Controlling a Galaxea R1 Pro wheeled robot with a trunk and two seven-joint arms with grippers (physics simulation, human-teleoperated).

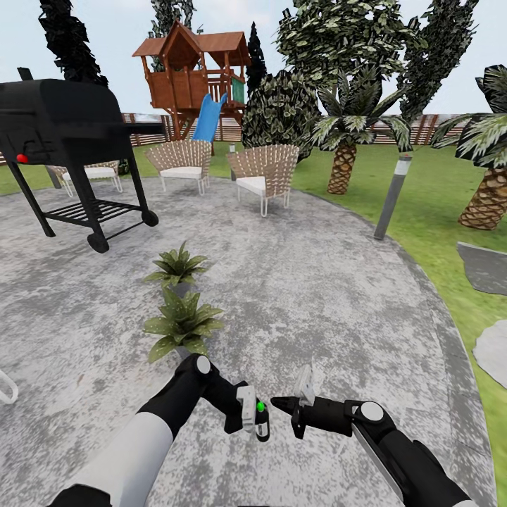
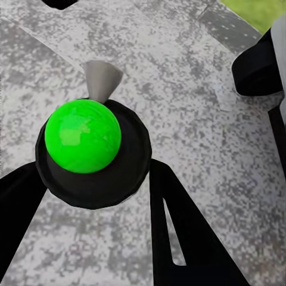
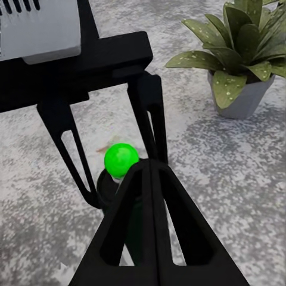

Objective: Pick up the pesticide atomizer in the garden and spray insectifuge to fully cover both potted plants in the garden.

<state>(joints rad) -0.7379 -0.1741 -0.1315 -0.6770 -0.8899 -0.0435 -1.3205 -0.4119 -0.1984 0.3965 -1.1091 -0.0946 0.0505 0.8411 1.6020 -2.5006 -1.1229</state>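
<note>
My left pincer (image 1: 257,422) is clamped on the pesticide atomizer (image 1: 262,421), whose green-capped top (image 2: 83,136) sits between the fingers (image 2: 179,232), above the grey paving (image 1: 317,296). My right pincer (image 1: 276,403), fingers pressed together, points at it from just beside. Beyond stand two potted plants (image 1: 182,325), then the black grill (image 1: 63,134).

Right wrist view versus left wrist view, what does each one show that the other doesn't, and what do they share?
Right wrist alone: a potted plant in its grey pot, and the right gripper with fingers together. Left wrist alone: a grey cone-shaped nozzle beside the ball, and a strip of lawn. Both: the atomizer with a bright green ball on top, held in the left gripper, over mottled grey paving.
</note>
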